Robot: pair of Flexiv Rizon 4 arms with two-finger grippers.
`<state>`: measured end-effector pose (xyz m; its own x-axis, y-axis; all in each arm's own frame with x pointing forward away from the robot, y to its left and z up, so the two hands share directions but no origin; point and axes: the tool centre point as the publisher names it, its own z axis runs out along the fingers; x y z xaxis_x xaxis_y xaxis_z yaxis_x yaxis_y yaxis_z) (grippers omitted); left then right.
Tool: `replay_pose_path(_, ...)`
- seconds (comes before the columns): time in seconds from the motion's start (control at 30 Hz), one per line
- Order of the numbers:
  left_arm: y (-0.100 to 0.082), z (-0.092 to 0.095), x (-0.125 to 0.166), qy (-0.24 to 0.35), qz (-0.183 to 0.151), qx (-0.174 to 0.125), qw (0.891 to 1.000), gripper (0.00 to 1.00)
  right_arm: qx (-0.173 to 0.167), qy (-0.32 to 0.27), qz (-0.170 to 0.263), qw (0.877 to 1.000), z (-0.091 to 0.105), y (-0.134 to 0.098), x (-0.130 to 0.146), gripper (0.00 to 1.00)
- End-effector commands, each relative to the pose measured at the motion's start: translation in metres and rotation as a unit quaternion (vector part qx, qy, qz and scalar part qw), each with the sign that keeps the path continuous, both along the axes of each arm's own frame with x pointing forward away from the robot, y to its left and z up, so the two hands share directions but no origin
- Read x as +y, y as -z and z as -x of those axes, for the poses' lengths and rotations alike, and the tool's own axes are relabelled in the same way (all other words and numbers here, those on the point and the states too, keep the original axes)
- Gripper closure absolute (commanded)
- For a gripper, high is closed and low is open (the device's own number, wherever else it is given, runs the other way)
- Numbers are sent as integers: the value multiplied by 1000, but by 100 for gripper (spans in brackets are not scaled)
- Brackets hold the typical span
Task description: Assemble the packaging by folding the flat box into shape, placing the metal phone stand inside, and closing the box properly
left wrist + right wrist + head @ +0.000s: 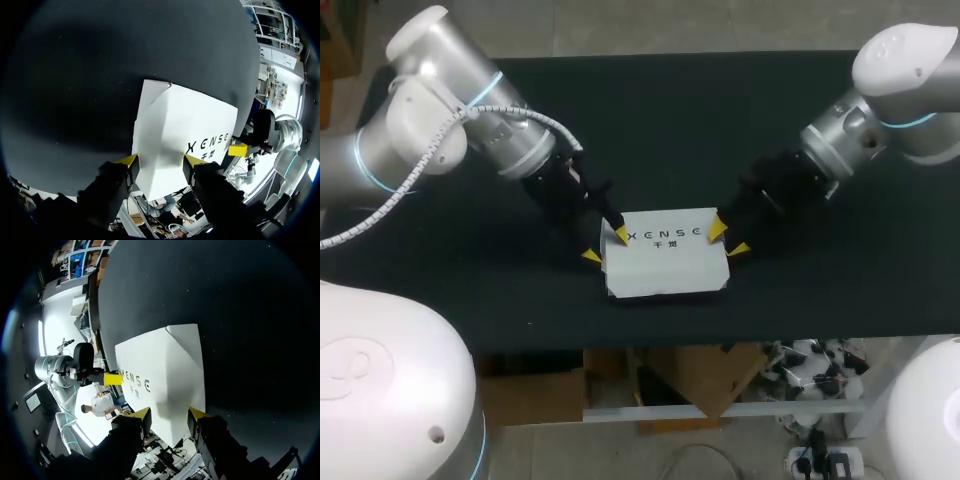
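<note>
Where the box (665, 260) sits: flat on the black table (650, 110), near the front edge at the middle, printed face up, folded into shape with its top shut.
Box, front edge: a little ragged at the left front corner, where a flap edge shows.
Left arm: comes in from the left, wrist angled down toward the box's left end.
Left gripper (605, 245): jaws wide apart, straddling the box's back-left corner. One yellow tip lies over the top face just by the print, the other just beside the left wall.
Left wrist view: the box's near corner fills the gap between the two tips and meets both inner edges; whether they press, cannot tell.
Right arm: comes in from the right, wrist angled down toward the box's right end.
Right gripper (728, 239): jaws wide apart at the back-right corner. One tip sits at the top edge, the other just off the right wall.
Right wrist view: the box's near corner lies between the tips, close against both.
Grippers to each other: opposite ends of the box, with the box between them.
</note>
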<state>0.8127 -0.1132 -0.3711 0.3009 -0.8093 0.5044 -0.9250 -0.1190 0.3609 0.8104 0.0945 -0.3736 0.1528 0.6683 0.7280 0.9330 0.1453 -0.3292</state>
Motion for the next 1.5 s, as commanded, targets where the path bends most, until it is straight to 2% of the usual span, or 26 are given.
replay_pose_path(0.03, -1, 7, 3, -6, 0, -12, 1000, 39, 2, -2, 4, 1000, -1, 1, 0, 51)
replay_pose_path(0.5, -13, 13, 6, 2, -5, -61, 998, 43, -28, -10, 27, 999, 5, -13, -7, 49)
replay_pose_path(0.93, -15, 14, -2, 19, -19, -67, 997, 47, -30, -24, 44, 998, 3, -10, 1, 51)
replay_pose_path(1.5, -10, 20, -6, 41, -26, -83, 995, 51, -58, -39, 76, 995, 8, -5, 0, 49)
